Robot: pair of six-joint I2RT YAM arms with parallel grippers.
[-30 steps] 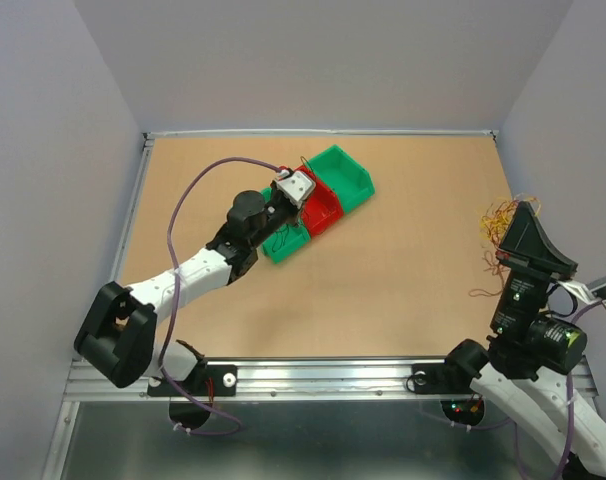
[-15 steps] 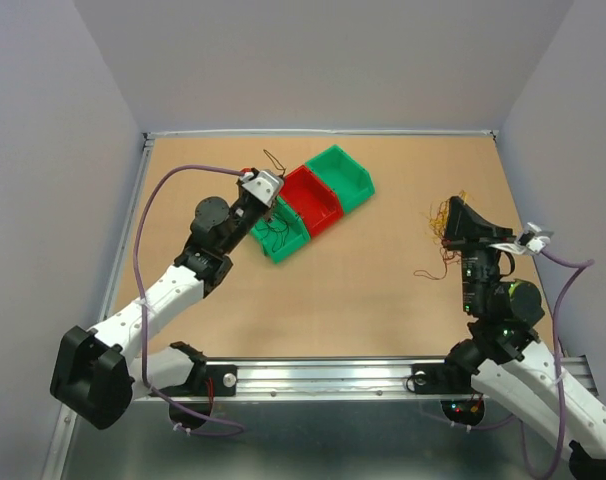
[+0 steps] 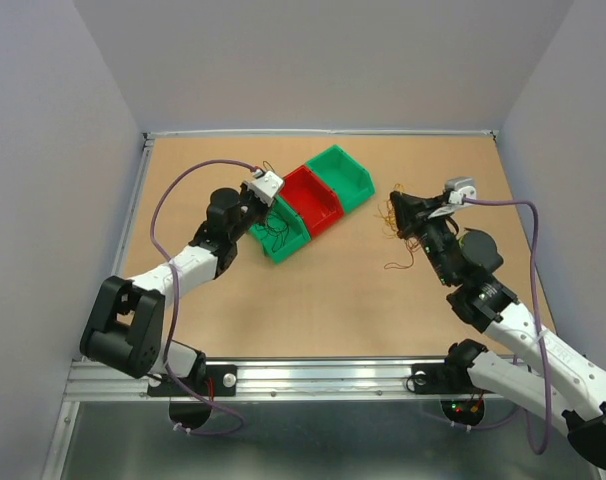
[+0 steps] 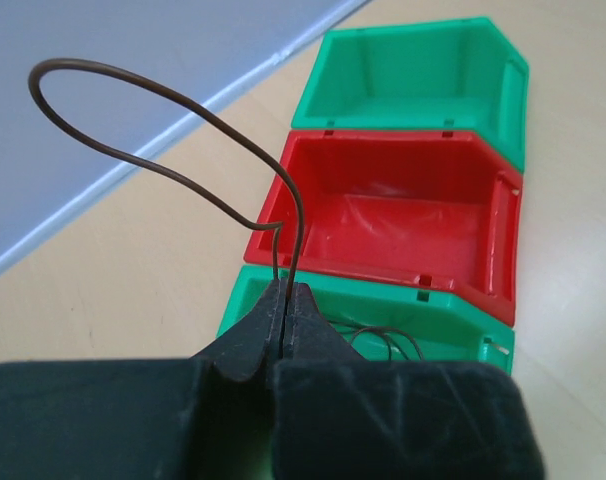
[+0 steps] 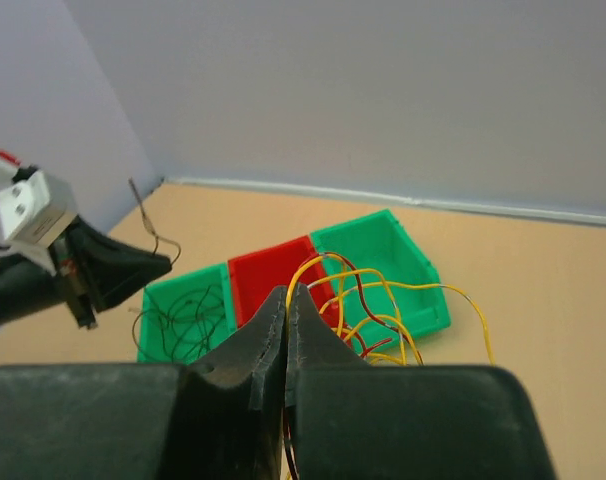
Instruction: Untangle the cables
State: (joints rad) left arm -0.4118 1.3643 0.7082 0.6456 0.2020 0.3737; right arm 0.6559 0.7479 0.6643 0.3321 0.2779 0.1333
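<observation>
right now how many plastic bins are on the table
3, in one diagonal row: the far green bin, the red bin in the middle, the near green bin with dark wires inside.

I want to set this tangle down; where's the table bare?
Bare: the tan tabletop between the green-and-red plastic bin row and the near metal rail, plus the far right corner. Crowded: at the bins, under the left hand.

Left of centre on the table (image 3: 383,310), three bins touch in a slanted row: near bin (image 3: 283,243), middle bin (image 3: 315,203), far bin (image 3: 345,176). My left gripper (image 4: 286,300), pinching a wire (image 4: 299,225), is over the near bin, with more wires (image 5: 183,315) inside. My right gripper (image 5: 286,300) holds the tangle (image 5: 368,305) right of the row.
</observation>
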